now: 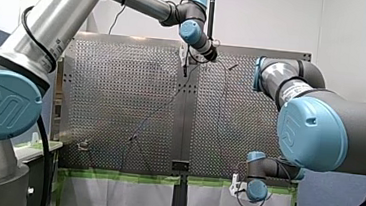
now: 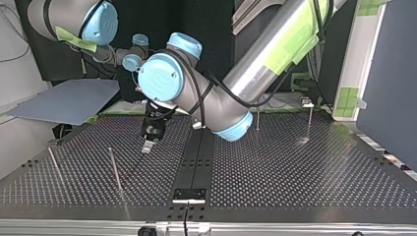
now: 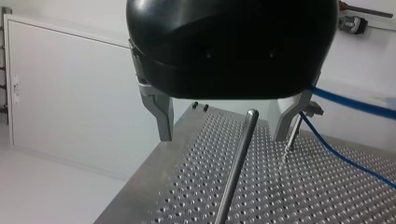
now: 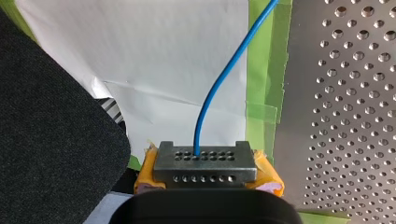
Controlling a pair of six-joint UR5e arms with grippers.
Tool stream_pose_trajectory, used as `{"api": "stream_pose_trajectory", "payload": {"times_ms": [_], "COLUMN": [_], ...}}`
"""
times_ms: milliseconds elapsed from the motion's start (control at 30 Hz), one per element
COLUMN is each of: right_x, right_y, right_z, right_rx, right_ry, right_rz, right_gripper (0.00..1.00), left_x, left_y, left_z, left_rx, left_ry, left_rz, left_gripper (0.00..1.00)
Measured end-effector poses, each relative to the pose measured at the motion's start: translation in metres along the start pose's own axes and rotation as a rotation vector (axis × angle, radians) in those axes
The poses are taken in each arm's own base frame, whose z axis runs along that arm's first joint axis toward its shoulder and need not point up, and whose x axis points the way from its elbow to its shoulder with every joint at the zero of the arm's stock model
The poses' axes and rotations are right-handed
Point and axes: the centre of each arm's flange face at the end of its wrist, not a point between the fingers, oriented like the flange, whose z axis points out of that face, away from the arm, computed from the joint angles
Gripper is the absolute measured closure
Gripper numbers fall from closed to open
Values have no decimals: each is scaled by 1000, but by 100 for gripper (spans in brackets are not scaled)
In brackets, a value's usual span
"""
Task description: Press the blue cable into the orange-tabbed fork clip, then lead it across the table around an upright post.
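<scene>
LAB BENCH: Two UR5e arms work a perforated steel bench (image 1: 122,87). The robot's left arm (image 1: 52,21) stretches to the far middle of the bench. There its black left hand (image 3: 223,136) hangs with metal fingers (image 3: 161,116) spread wide and holding nothing, an upright post (image 3: 236,168) standing just ahead between them. The right arm (image 1: 329,131) folds back to the near right edge, where the right hand (image 4: 205,163) is clamped on a metal block with holes that the blue cable (image 4: 219,84) comes out of, yellow pads (image 4: 268,179) showing at either side. From that grip the cable rises in a soft curve over green tape (image 4: 261,93) at the bench edge. At the far end it runs over the bench beside the left hand's fingers and close to a second, thinner post (image 3: 292,137); whether it touches that post cannot be judged. The cable looks thin, light and limp, with a smooth sheath likely to slide. It should bend round a post readily but hold no shape unless kept taut. The best hold is probably a firm pinch across the sheath, close to the stretch being routed.
</scene>
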Motion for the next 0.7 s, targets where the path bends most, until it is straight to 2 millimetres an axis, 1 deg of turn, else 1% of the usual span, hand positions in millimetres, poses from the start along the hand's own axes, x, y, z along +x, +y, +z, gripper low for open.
{"api": "stream_pose_trajectory", "payload": {"times_ms": [233,533,700], "right_x": [0,0,0], "right_y": [-1,-2,-2], "right_z": [0,-1,-1], "right_rx": [2,4,4], "right_ry": [0,0,-1], "right_rz": [-2,-4,-4], "right_gripper": [100,100,100], "left_x": [0,1,9], "left_y": [5,5,7], "left_z": [-2,-2,-4], "left_rx": [-44,-49,-55], "left_ry": [4,9,28], "left_rz": [0,2,15], "left_gripper": [1,1,1]}}
